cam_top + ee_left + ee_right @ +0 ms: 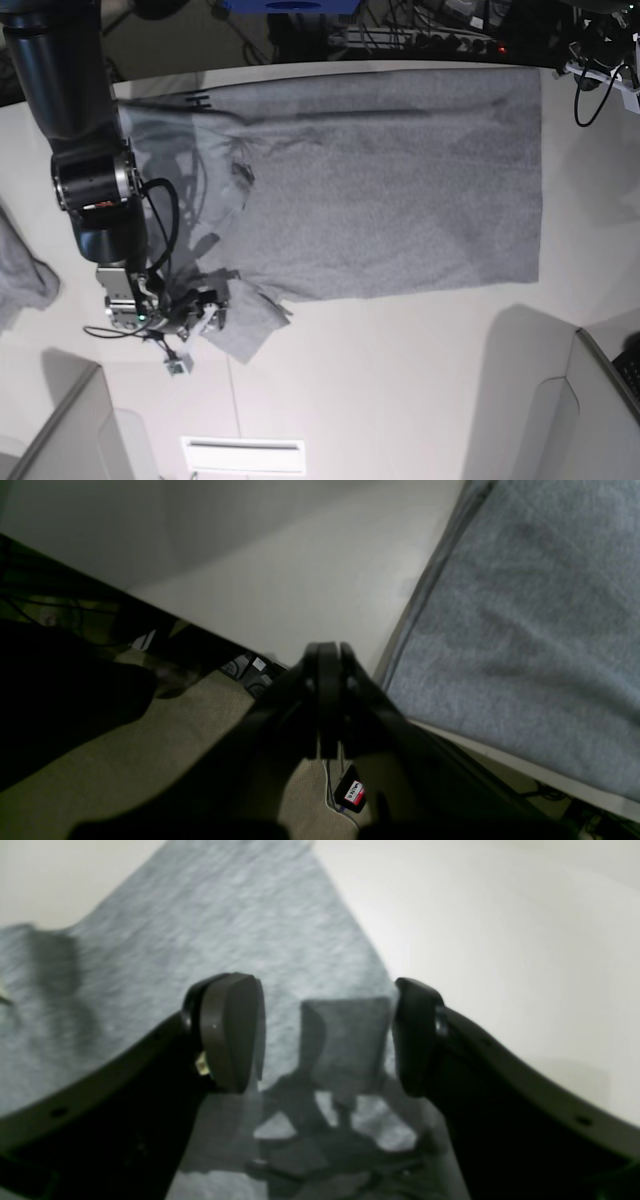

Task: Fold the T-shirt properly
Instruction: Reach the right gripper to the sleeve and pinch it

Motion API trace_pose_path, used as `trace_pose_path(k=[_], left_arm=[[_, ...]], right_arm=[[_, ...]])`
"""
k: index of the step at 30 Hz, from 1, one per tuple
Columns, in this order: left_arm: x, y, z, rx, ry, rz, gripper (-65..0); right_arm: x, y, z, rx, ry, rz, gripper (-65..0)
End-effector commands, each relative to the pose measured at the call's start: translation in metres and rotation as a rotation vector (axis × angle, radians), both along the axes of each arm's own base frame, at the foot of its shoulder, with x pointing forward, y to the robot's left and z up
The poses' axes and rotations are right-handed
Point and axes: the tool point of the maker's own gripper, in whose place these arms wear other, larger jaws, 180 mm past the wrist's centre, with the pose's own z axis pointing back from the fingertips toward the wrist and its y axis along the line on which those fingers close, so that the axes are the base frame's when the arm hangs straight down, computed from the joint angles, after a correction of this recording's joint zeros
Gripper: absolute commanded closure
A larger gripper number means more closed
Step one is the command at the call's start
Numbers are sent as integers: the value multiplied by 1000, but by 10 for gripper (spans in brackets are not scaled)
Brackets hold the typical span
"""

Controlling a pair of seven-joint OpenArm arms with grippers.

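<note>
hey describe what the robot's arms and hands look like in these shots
The arm in the base view is black, built of fat cylindrical segments with a silver band and a small red mark, and black cables loop alongside. The right hand has dark curved fingers ending in rounded oval pads. The left hand is black and slim.

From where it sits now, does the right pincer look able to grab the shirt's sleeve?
Probably yes: the right pincer stands open directly above the T-shirt sleeve, with nothing between them.

The right gripper (325, 1035) hangs low near the table's (400, 360) front-left part, wrist bent down, jaws spread wide and holding nothing. The left gripper (327, 652) sits pressed together beyond the table's edge.
</note>
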Motion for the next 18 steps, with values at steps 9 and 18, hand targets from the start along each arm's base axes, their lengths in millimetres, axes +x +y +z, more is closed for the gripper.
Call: trace_pose_path(k=[9,18], left_arm=[[5,5,9,29,-25,-10,0],[7,5,9,26,-30,-11,0]], right_arm=[[40,-28,53,-22,-130,-35,-396],[31,-41,43,-44,-97,-48,-402]])
